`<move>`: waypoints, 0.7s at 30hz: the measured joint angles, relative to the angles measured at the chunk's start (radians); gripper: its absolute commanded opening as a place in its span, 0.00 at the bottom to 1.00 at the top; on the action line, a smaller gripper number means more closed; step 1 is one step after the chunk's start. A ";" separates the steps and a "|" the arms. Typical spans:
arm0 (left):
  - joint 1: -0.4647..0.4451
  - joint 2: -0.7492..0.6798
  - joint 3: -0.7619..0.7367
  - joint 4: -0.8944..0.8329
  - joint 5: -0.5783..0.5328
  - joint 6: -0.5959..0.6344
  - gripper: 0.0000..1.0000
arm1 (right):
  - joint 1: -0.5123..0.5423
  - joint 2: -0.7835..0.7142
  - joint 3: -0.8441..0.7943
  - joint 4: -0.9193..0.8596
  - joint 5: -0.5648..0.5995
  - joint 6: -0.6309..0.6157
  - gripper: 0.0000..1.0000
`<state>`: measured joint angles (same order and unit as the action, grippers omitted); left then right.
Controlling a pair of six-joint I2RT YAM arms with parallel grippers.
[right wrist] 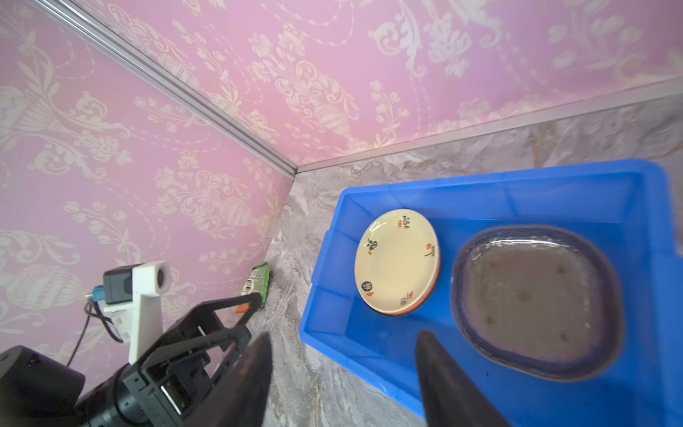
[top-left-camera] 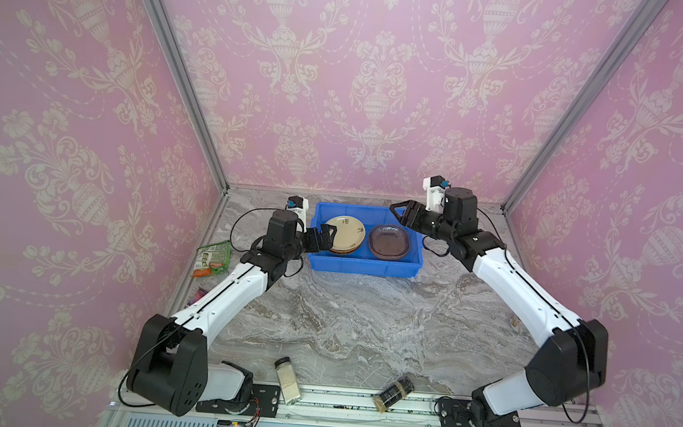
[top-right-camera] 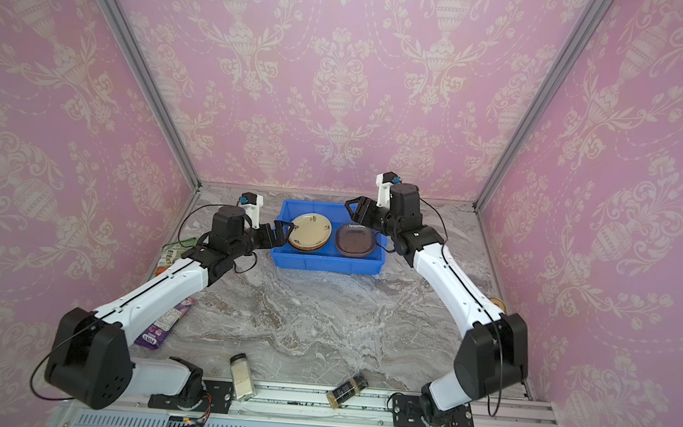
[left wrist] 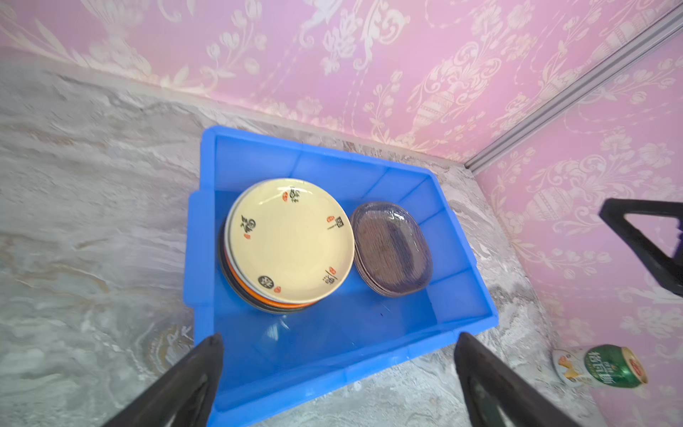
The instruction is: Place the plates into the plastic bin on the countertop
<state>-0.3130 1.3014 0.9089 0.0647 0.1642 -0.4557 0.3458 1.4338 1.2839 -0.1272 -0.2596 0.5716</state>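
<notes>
A blue plastic bin [top-left-camera: 364, 268] at the back of the marble table [top-left-camera: 365, 316] holds the plates [left wrist: 288, 240]: a cream-topped stack [top-left-camera: 344, 233] just beside a dark brown stack [top-left-camera: 389, 241]. The left end effector [top-left-camera: 327, 238] and right end effector [top-left-camera: 399, 215] hover at the bin's ends, both released and empty. No plate shows outside the bin, so the task looks finished.

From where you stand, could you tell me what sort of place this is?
Probably a staged kitchen robot cell: marble-look countertop, pink wallpaper walls on aluminium framing, and plates in a blue bin.
</notes>
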 measured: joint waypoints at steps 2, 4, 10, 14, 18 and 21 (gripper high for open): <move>-0.005 -0.063 -0.070 0.066 -0.060 0.034 0.99 | 0.002 -0.116 -0.084 -0.023 0.086 -0.050 1.00; -0.010 -0.126 -0.179 0.174 -0.117 0.076 0.99 | 0.001 -0.213 -0.170 -0.056 0.171 -0.089 1.00; -0.018 -0.190 -0.384 0.315 -0.275 0.255 0.99 | -0.006 -0.344 -0.321 -0.147 0.422 -0.181 1.00; -0.017 -0.186 -0.462 0.452 -0.464 0.370 0.99 | -0.011 -0.347 -0.389 -0.134 0.568 -0.199 1.00; 0.034 -0.060 -0.549 0.637 -0.595 0.449 0.99 | -0.013 -0.343 -0.459 -0.088 0.621 -0.211 1.00; 0.094 0.032 -0.581 0.699 -0.648 0.479 0.99 | -0.013 -0.339 -0.480 -0.058 0.636 -0.222 1.00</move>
<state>-0.2188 1.3338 0.3275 0.7639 -0.4839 0.0231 0.3332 1.0950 0.8040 -0.1852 0.3759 0.3496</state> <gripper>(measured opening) 0.992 0.998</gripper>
